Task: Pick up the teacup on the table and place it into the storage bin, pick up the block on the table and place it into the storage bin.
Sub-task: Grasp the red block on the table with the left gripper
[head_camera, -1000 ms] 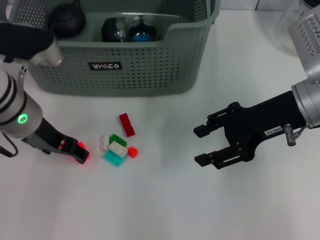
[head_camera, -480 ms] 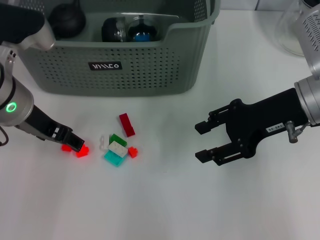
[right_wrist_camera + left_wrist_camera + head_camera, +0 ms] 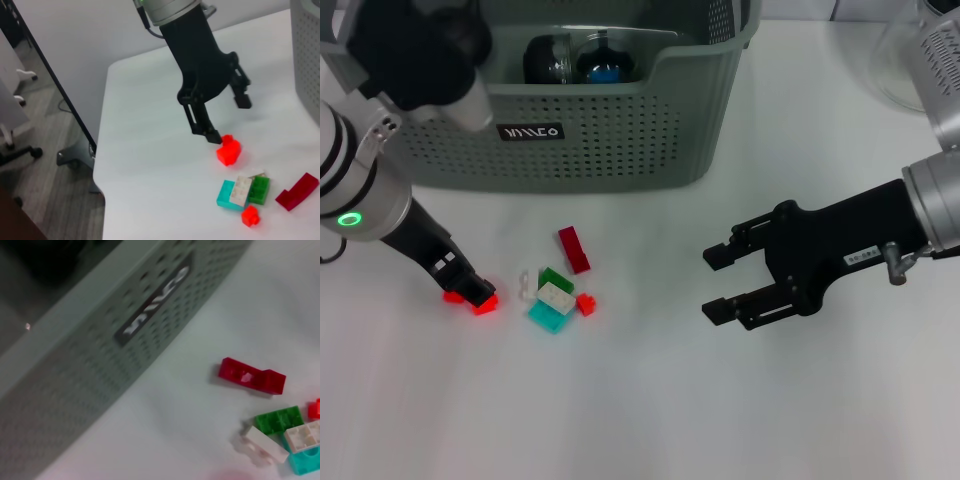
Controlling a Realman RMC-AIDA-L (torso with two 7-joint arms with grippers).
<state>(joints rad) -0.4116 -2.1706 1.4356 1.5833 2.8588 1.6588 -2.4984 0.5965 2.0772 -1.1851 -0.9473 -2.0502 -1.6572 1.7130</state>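
The block step is in hand: the left pincer (image 3: 227, 117) stands open over the red block (image 3: 483, 301) on the tabletop (image 3: 650, 420), in front of the storage bin (image 3: 620, 140). Next it must close on it. The right pincer (image 3: 720, 283) waits open.

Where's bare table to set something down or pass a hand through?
Bare table: the strip along the near edge, and the gap between the brick pile and the open right gripper. Crowded: the pile with the open left gripper at a red block, just in front of the bin.
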